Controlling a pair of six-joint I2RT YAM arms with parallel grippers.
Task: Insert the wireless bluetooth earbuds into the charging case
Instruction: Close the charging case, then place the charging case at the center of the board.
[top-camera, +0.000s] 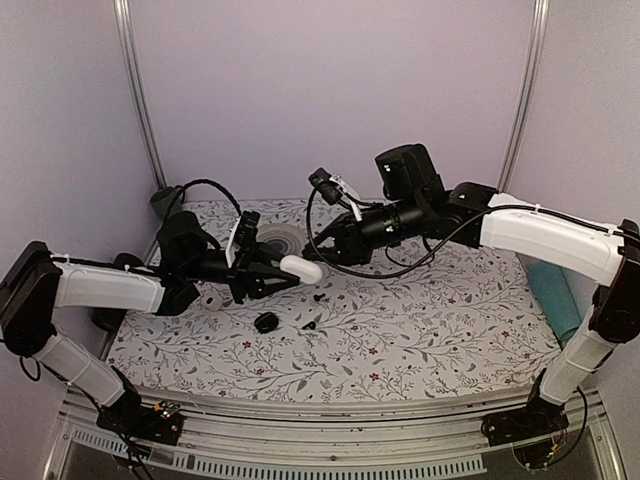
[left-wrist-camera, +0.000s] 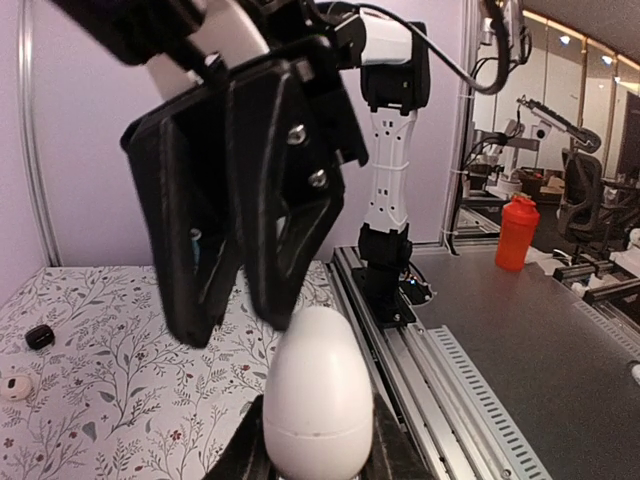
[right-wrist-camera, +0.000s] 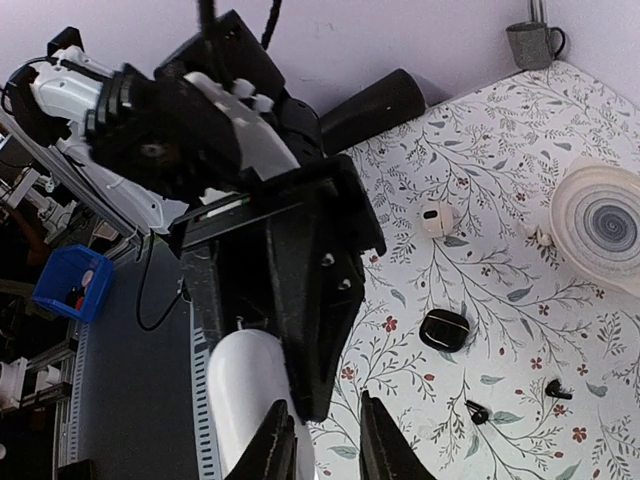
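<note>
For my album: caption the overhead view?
Left fingers grip a white egg-shaped case over a flowered table; right fingers near it.

**Earbud (right-wrist-camera: 436, 218) down, case (left-wrist-camera: 318, 395) up**

The tiny, shiny white earbud with dark spots lies on the flowery cloth (right-wrist-camera: 520, 330). The white case looks like an egg. It is shut and held up off the cloth, well apart from the earbud.

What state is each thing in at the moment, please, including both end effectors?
charging case: closed, held up off the table.
left end effector: shut on the charging case.
right end effector: slightly open, empty, by the charging case's tip.
earbud: lying loose on the table, outside the charging case.
mug: upright.
</note>
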